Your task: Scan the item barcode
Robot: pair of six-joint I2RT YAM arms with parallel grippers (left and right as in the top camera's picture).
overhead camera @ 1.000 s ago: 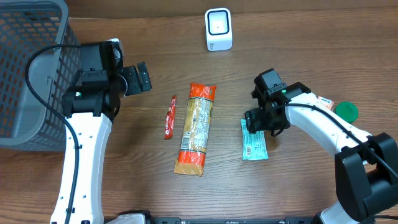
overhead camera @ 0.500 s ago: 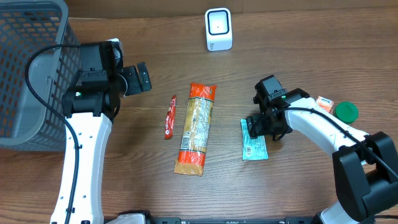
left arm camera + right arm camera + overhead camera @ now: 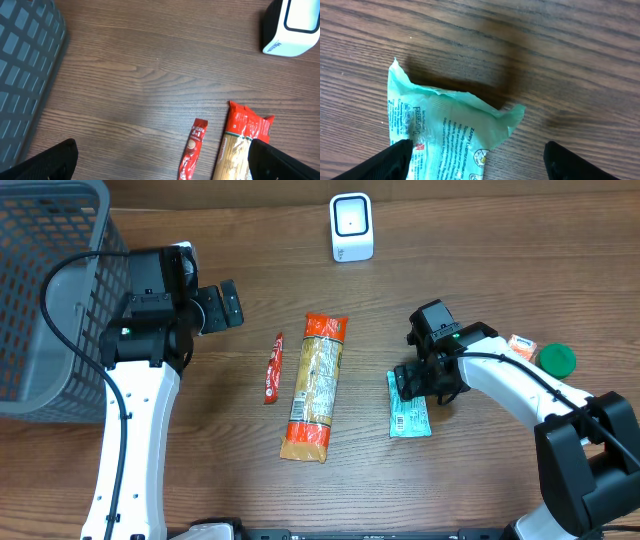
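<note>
Overhead, the green packet lay flat right of centre, with the right gripper over its upper end. The left gripper was at upper left, its fingers spread.

In the left wrist view, the fingers sat wide apart in the bottom corners.

In the right wrist view, the fingers were spread and pinched nothing. The packet filled the lower left.

A: Where is the top camera?
B: High up, looking straight down on the whole table.
A: And the wrist ones?
B: Left looks down from lower, at the red stick pack and pasta bag, seen from above too. Right sits very close over the green packet.
</note>
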